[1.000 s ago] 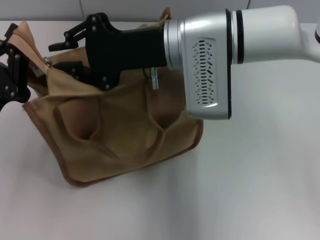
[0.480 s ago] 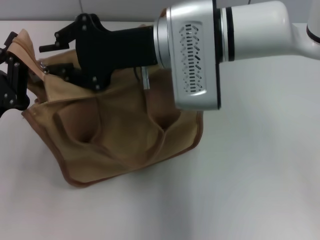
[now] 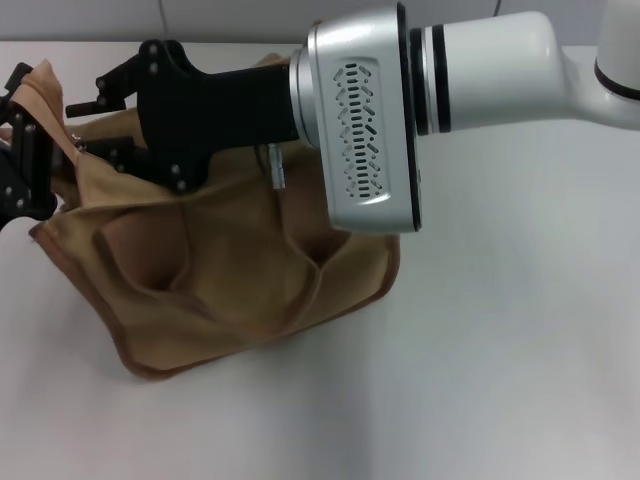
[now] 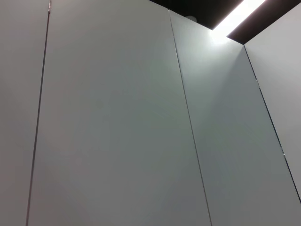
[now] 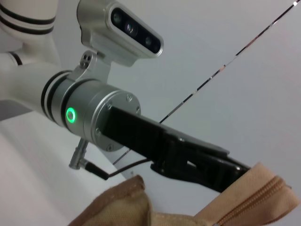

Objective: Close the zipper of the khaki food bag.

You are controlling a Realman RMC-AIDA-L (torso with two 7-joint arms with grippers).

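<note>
Two grippers work the khaki food bag [image 3: 240,270]: my left gripper [image 3: 28,160] pinches its end fabric, my right gripper [image 3: 95,125] is part open at the zipper [image 5: 256,200] tape.

Tan canvas food bag with darker brown edge trim [image 3: 230,290], centre-left of head view: matt woven cloth, soft, creased. Khaki woven zipper tape [image 5: 263,197], lower right of right wrist view: ribbed. Black right gripper [image 3: 105,125], upper left: matt plastic or metal. White table [image 3: 500,380]: smooth, matt.
</note>
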